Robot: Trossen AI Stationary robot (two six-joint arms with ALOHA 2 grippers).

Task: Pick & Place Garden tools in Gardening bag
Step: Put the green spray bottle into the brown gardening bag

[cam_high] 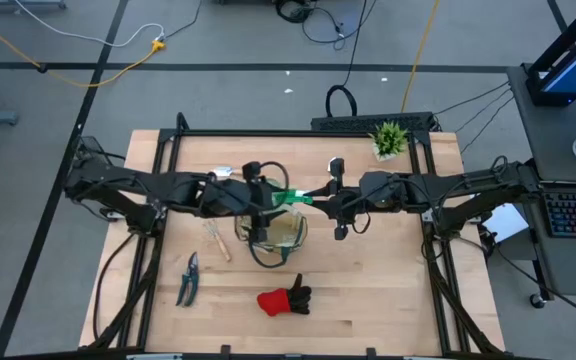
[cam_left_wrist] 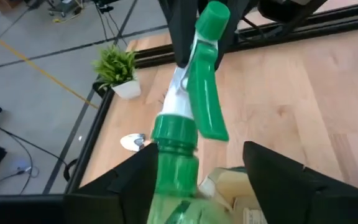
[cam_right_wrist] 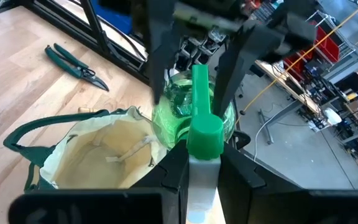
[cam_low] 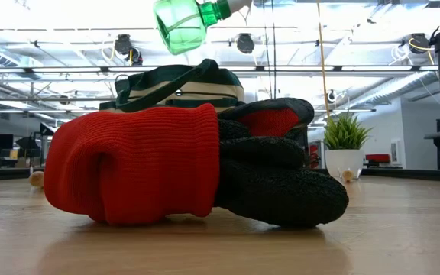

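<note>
A green-and-white spray bottle (cam_high: 290, 197) hangs level between my two grippers, over the far rim of the open tan gardening bag (cam_high: 276, 234). My left gripper (cam_high: 259, 196) is open around its green body and my right gripper (cam_high: 320, 199) is shut on its white spray head. In the low view the bottle (cam_low: 182, 23) hangs above the bag (cam_low: 178, 85). The red-and-black glove (cam_high: 285, 299) lies flat near the front edge. The dark-handled shears (cam_high: 187, 277) lie flat at the front left. A wooden-handled hand rake (cam_high: 217, 241) lies left of the bag. My left gripper has the bottle's green body (cam_right_wrist: 166, 115) between its two open fingers, coming level from the table's left and lying along the bottle. The bottle is lifted clear, on its side. My right gripper pinches the white spray head (cam_right_wrist: 202, 177) between its two fingers, just behind the green nozzle cap (cam_right_wrist: 204, 130). It comes level from the table's right, along the bottle. The green trigger lever (cam_left_wrist: 205, 99) shows free on one side.
A small potted spiky plant (cam_high: 389, 139) stands at the far right corner of the table. The bag's dark loop handle (cam_right_wrist: 27, 134) stands up at its rim, and pale items lie inside the bag (cam_right_wrist: 126, 152). Bare wood lies right of the glove.
</note>
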